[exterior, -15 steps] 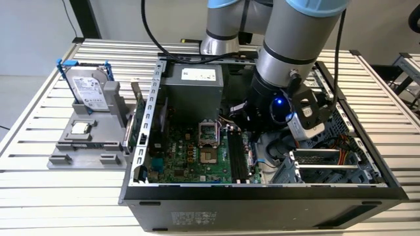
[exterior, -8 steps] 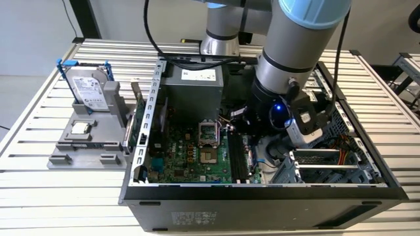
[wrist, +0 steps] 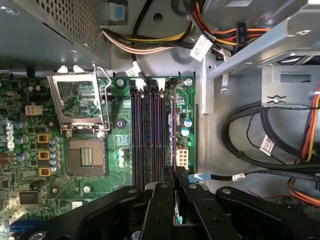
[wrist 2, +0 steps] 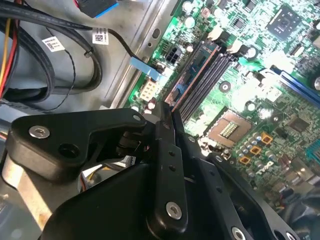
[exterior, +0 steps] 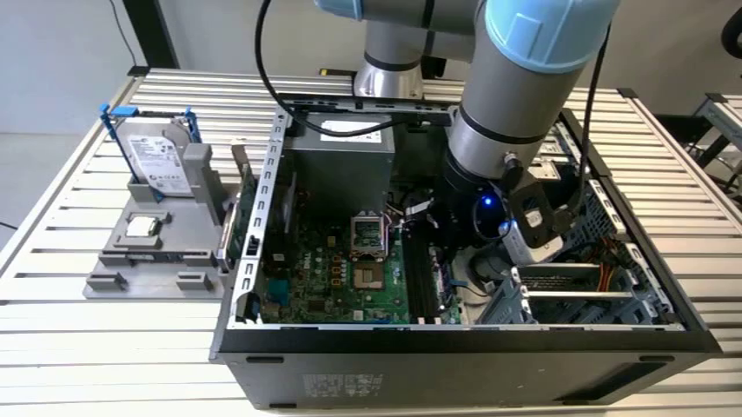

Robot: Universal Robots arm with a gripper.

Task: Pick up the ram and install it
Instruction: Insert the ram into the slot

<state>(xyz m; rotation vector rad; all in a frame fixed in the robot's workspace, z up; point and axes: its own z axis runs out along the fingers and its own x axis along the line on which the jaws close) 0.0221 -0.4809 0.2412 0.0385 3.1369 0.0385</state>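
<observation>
Second wrist view — gripper (wrist 2: pixel 167 111) clamped shut on one ram (wrist 2: pixel 195 70) — edge-down along motherboard (wrist 2: pixel 250 85) slots.

Black gripper (wrist 2: pixel 167 112) in foreground, fingers (wrist 2: pixel 166 150) drawn close together, pinching near end of ram (wrist 2: pixel 194 69). Ram thin and dark, on edge along outermost memory slot, running from fingertips toward frame centre. Empty black slots (wrist 2: pixel 212 75) just beside it, parallel. CPU socket (wrist 2: pixel 227 127) near slots, on green motherboard (wrist 2: pixel 260 55). Black cables (wrist 2: pixel 55 25) with white labels (wrist 2: pixel 52 44) lie over grey case wall (wrist 2: pixel 125 35), across ram from slots.
</observation>
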